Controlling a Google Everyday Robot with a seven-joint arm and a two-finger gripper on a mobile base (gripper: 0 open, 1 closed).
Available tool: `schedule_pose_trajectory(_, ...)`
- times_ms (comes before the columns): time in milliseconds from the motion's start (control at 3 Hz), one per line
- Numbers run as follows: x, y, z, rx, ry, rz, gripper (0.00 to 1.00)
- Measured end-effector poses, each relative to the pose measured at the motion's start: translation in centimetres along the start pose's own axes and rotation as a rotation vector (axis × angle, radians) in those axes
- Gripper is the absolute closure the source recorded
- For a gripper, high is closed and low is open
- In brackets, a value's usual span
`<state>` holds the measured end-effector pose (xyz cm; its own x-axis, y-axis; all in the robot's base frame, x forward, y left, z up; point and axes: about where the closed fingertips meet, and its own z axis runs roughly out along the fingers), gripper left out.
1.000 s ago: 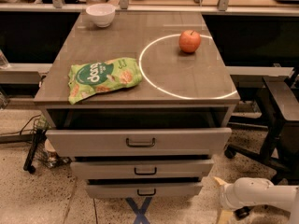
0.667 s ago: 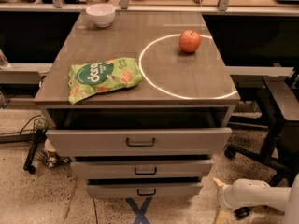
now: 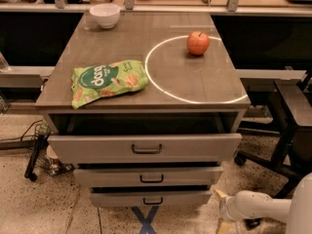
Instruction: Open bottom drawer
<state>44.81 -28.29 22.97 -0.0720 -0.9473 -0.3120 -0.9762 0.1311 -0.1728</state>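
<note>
Bottom drawer [image 3: 152,199], lowest of three; one pincer [image 3: 220,211] near its right.

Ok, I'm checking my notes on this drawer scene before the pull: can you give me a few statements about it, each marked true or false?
1. The apple sits inside the white circle. True.
2. The gripper holds the bottom drawer's handle. False: it is low at the drawer's right, off the handle.
3. The bowl stands at the back left of the cabinet top. True.
4. The chip bag lies in the top drawer. False: it lies on the cabinet top.
</note>
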Motion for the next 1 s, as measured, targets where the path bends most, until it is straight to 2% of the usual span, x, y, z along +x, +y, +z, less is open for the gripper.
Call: schedule_pose_trajectory(1000, -2.4, -0.8, 5.5, 0.017, -0.098, 0.0, 0.0)
